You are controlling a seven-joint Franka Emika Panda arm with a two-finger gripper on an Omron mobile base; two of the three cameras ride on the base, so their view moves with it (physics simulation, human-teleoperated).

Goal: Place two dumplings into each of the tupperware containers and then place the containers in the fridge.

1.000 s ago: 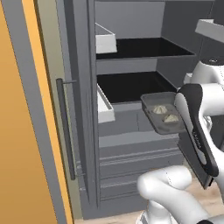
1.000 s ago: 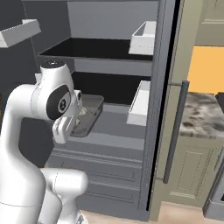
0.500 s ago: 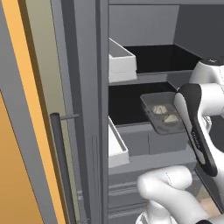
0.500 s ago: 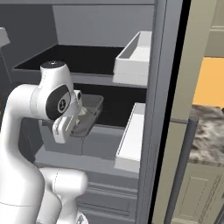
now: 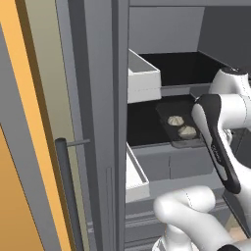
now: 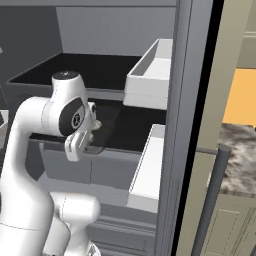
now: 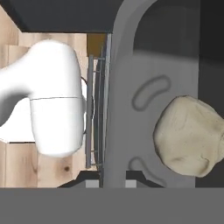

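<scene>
Tupperware container (image 5: pixel 179 126) is held above the middle fridge shelf (image 5: pixel 147 132), toward the shelf's front edge, two dumplings (image 5: pixel 182 126) lying side by side inside it. Container looks like thin, light, stiff plastic with a smooth, probably slippery rim; best hold is likely a pinch on the near rim or short wall, keeping it level so the contents don't slide. Dumplings look soft and squashy, loose in the box, so likely to roll on any tilt. Gripper (image 7: pixel 113 183) is clenched on the container's near rim, with one dumpling (image 7: pixel 190 136) just past the fingertips in the hand view. Arm reaches in over the shelf's front edge and covers the box's near end in both base views. Around it: white bin (image 5: pixel 141 78) on the inside of the open door at the left edge, another white bin (image 5: pixel 135 174) below, both jutting out past the shelf fronts; they narrow the way out. Fridge (image 6: pixel 115 30) is open, its door (image 5: pixel 83 122) close at left with dark bar handle (image 5: pixel 68 191). Second container I cannot place.
</scene>
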